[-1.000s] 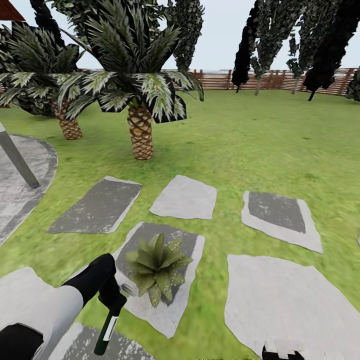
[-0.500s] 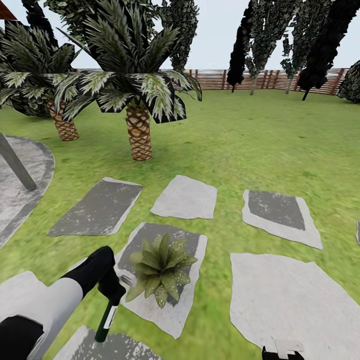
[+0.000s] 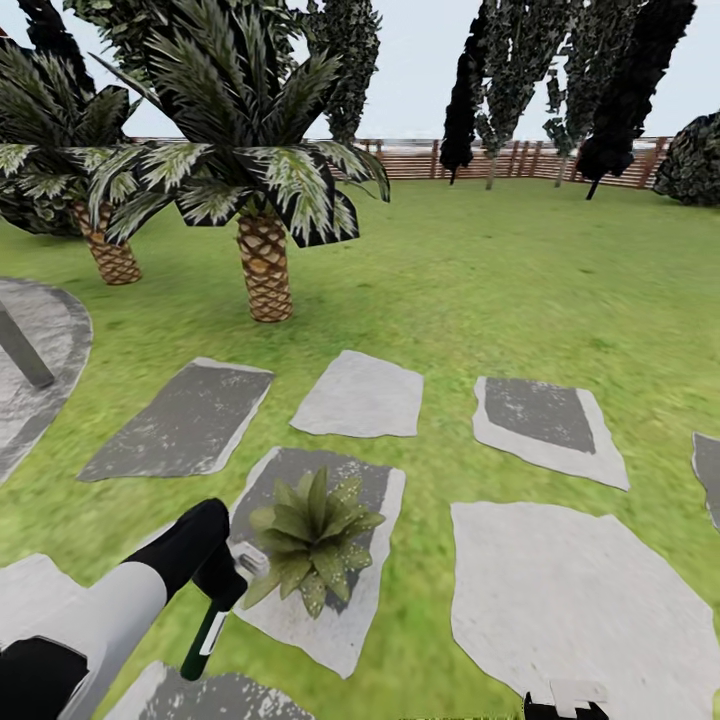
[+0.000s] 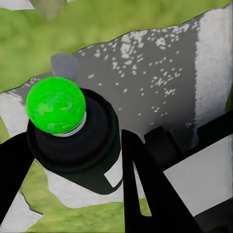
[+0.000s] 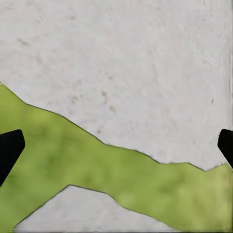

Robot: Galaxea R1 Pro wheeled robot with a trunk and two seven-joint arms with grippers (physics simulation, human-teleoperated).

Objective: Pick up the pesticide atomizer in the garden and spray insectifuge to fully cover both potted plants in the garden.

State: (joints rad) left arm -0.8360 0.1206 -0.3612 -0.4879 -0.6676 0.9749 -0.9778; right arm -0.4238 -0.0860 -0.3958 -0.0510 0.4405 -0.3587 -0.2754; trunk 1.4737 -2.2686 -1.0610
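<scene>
At about 7 o'clock in the head view the left gripper [image 3: 222, 585] holds the pesticide atomizer [image 3: 205, 636], its fingers clamped on the upper part of the slim dark green bottle, which hangs slanted below them over the gap between two stepping stones. The left wrist view looks down along the bottle: a black finger [image 4: 145, 179] presses each side of its dark body and white label, and a bright green ball [image 4: 56, 105] sits at the bottle's near end above a speckled grey stone. The right gripper [image 3: 566, 700] shows at 5 o'clock, low over a pale stone; in the right wrist view only the two dark fingertips [image 5: 9, 150] appear at opposite edges, so its fingers stand wide and carry nothing. Just beside the left gripper, toward 6 o'clock of centre, one potted plant [image 3: 312, 535] sits on a grey stepping stone [image 3: 300, 470]; its pot is hidden under the leaves, so what fills it cannot be told. By this, the pick-up looks done and the spraying of this first plant is the step in hand. The next move seems to call for bringing the bottle's spraying end to face the leaves from close by, which end that is I cannot tell. Farther out lie more stones, then the lawn [image 3: 480, 280], two palms [image 3: 262, 250] at 11 o'clock, and the wooden fence [image 3: 520, 160] at 12.
</scene>
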